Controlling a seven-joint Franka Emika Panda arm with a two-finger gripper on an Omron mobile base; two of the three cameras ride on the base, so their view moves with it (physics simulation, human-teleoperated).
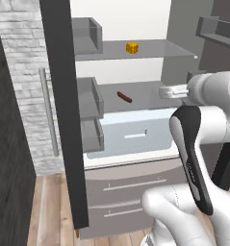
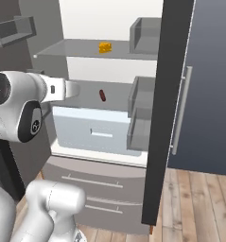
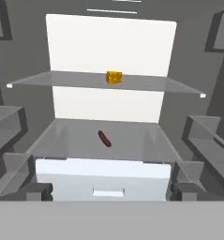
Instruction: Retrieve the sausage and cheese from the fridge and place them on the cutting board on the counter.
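Both foods (image 3: 104, 138) ahead of tool (shelved)

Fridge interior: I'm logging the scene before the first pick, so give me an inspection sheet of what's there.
Surface: fridge stands open; grey shelves, white back wall.
Job's things: cheese on the upper shelf; sausage lying on the lower shelf, apart from everything else.
Clutter: nothing seen on either shelf; door bins look empty.
Pincer: open, facing the shelves, holding nothing.
Cables: nothing seen.
Surroundings: pale drawer below the lower shelf, wooden floor, brick wall.
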